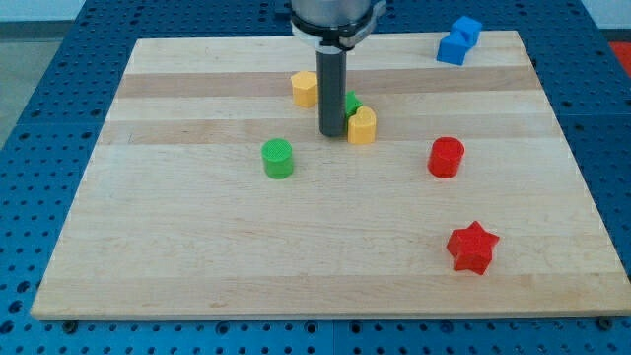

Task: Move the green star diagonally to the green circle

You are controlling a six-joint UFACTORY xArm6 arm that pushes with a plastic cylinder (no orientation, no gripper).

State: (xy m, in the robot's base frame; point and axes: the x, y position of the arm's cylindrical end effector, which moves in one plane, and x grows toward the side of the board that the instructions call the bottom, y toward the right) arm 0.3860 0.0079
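The step in hand is contact: my tip (331, 133) stands just beside the green star (351, 102), which sits mostly hidden behind the rod, touching the yellow block (362, 126), up and to the view's right of the green circle (278, 159). There is no pincer on this arm, so no pincer state applies. The next move likely calls for repositioning beyond the star and pushing diagonally toward the circle; the star's heading and long axis cannot be told.

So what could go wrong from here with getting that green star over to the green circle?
Two risks, as I judge them. The green star is mostly hidden behind my tip, so contact is hard to judge and it might slip sideways. The yellow block seems to touch the star at the view's right, with another yellow block close at the upper left; either could get dragged along. An off-line push could also miss the green circle.
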